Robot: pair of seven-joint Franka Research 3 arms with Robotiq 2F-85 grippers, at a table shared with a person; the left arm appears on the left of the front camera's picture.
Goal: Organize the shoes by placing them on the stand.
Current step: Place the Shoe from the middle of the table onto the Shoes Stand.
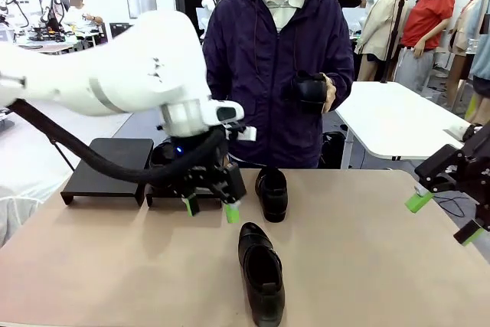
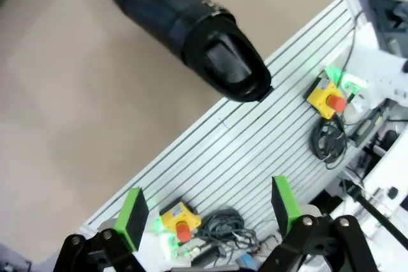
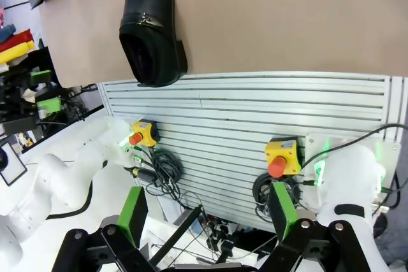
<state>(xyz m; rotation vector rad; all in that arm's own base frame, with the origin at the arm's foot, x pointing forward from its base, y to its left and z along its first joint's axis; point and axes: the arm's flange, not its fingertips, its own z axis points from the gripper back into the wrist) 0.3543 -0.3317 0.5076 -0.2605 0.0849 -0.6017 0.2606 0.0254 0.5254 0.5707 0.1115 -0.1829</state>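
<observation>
A glossy black shoe (image 1: pixel 260 272) lies near the table's front edge, its heel end over the edge in the left wrist view (image 2: pixel 191 30) and the right wrist view (image 3: pixel 150 27). A second shoe (image 1: pixel 272 193) sits mid-table. The person holds a third shoe (image 1: pixel 310 91) at chest height. The stand's left tray (image 1: pixel 107 166) is bare. Its right tray (image 1: pixel 164 193) is partly hidden behind my left gripper (image 1: pixel 211 209), which hangs open just left of the mid-table shoe, holding nothing (image 2: pixel 207 211). My right gripper (image 1: pixel 444 217) hovers open at the far right (image 3: pixel 207 211).
A dark rounded shape (image 1: pixel 162 155) sits on the right tray, mostly hidden by my left wrist. Below the table's front edge run a ribbed aluminium rail (image 3: pixel 255 125), yellow stop buttons (image 2: pixel 326 97) and cables. A white table (image 1: pixel 398 120) stands behind the person.
</observation>
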